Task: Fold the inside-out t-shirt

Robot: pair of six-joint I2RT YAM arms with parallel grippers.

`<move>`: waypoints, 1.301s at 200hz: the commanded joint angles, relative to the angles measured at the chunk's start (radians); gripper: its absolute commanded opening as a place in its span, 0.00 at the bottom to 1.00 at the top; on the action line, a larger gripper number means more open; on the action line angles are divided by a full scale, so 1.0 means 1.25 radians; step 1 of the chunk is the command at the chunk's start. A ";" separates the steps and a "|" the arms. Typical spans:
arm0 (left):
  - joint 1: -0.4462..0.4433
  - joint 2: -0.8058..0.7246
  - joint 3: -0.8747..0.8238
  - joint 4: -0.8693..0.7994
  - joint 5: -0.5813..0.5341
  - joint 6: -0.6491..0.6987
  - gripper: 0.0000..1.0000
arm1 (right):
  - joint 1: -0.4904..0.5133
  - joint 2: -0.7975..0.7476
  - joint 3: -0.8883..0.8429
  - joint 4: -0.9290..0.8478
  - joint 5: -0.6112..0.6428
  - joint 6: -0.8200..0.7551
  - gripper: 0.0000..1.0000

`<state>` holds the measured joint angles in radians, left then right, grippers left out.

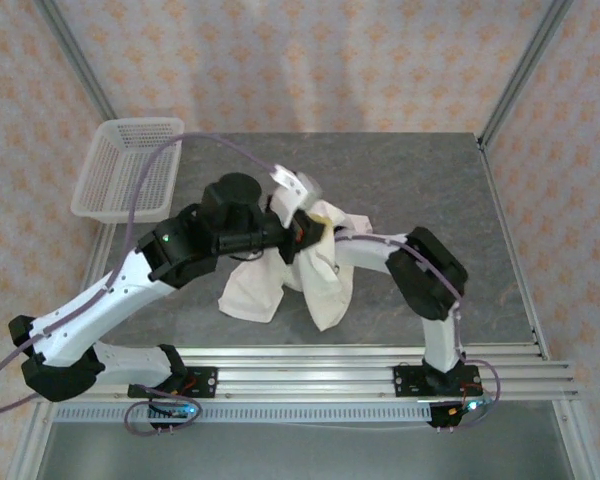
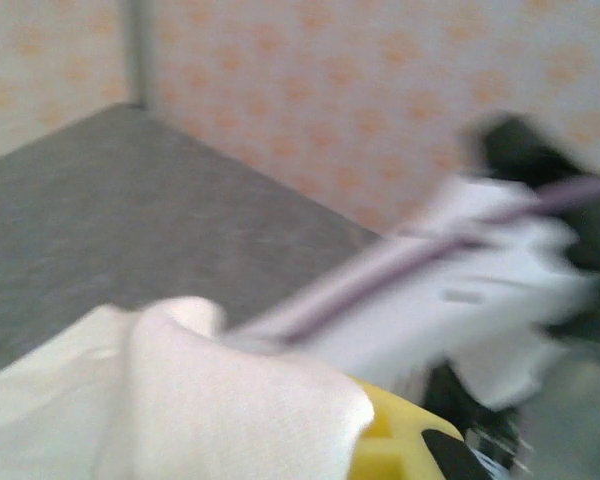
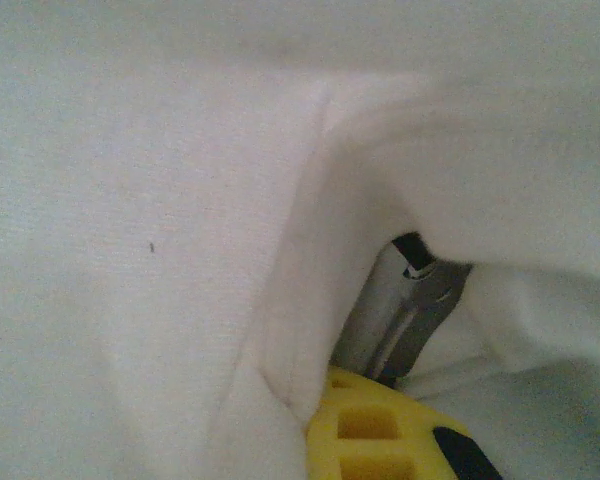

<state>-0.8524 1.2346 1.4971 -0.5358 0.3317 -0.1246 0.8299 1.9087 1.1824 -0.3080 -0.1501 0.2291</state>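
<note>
T-shirt [image 1: 315, 280] hangs bunched from left tool [image 1: 301, 229], right tool [image 1: 321, 214].

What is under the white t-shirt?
Grey table shows around the t-shirt. The cloth is bunched and lifted in the middle, so whatever lies beneath it is covered.

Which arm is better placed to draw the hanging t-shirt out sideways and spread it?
Probably right: the right gripper is shut on the t-shirt, with more table on its side; the basket sits at the left.
</note>
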 commanded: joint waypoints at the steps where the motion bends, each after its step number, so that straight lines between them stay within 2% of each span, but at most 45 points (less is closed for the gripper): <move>1: 0.148 -0.008 -0.035 -0.024 -0.147 -0.100 0.00 | 0.005 -0.104 -0.138 0.076 -0.074 0.077 0.00; 19: 0.269 0.015 -0.061 -0.039 -0.183 -0.163 0.00 | 0.016 -0.214 -0.232 0.138 -0.093 0.099 0.00; 36: 0.371 0.071 -0.101 -0.033 -0.094 -0.205 0.00 | 0.017 -0.325 -0.287 0.169 -0.101 0.119 0.00; 52: 0.418 0.102 -0.188 0.038 -0.029 -0.242 0.00 | 0.017 -0.434 -0.304 0.177 -0.116 0.122 0.00; 84: 0.432 0.133 -0.338 0.146 0.029 -0.307 0.00 | 0.007 -0.630 -0.290 0.177 -0.031 0.141 0.00; 112: 0.432 0.182 -0.412 0.159 -0.020 -0.351 0.00 | -0.016 -0.716 -0.233 0.214 -0.044 0.139 0.00; 130: 0.433 0.224 -0.421 0.136 -0.070 -0.360 0.00 | -0.040 -0.734 -0.193 0.237 -0.097 0.151 0.00; 156: 0.436 0.251 -0.449 0.145 -0.100 -0.378 0.00 | -0.066 -0.759 -0.150 0.236 -0.101 0.169 0.00; 168: 0.439 0.230 -0.476 0.171 -0.111 -0.393 0.17 | -0.075 -0.775 -0.145 0.240 -0.085 0.171 0.00; 186: 0.442 0.132 -0.527 0.217 -0.134 -0.405 0.55 | -0.079 -0.790 -0.141 0.229 -0.068 0.164 0.00; 199: 0.443 0.035 -0.532 0.221 -0.132 -0.399 0.72 | -0.080 -0.788 -0.140 0.211 -0.064 0.153 0.00; 211: 0.439 -0.049 -0.520 0.237 -0.082 -0.390 0.80 | -0.082 -0.782 -0.147 0.206 -0.065 0.151 0.00; 223: 0.413 -0.108 -0.496 0.277 0.006 -0.360 0.83 | -0.085 -0.772 -0.154 0.212 -0.075 0.155 0.00; 236: 0.346 -0.136 -0.458 0.296 0.078 -0.284 0.84 | -0.089 -0.755 -0.154 0.218 -0.079 0.163 0.00; 260: 0.202 -0.117 -0.395 0.281 0.138 -0.141 0.84 | -0.093 -0.724 -0.145 0.238 -0.095 0.175 0.00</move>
<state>-0.4595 1.0595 0.9413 -0.2153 0.3576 -0.4961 0.7216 0.9775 0.9653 -0.0738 -0.2520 0.4305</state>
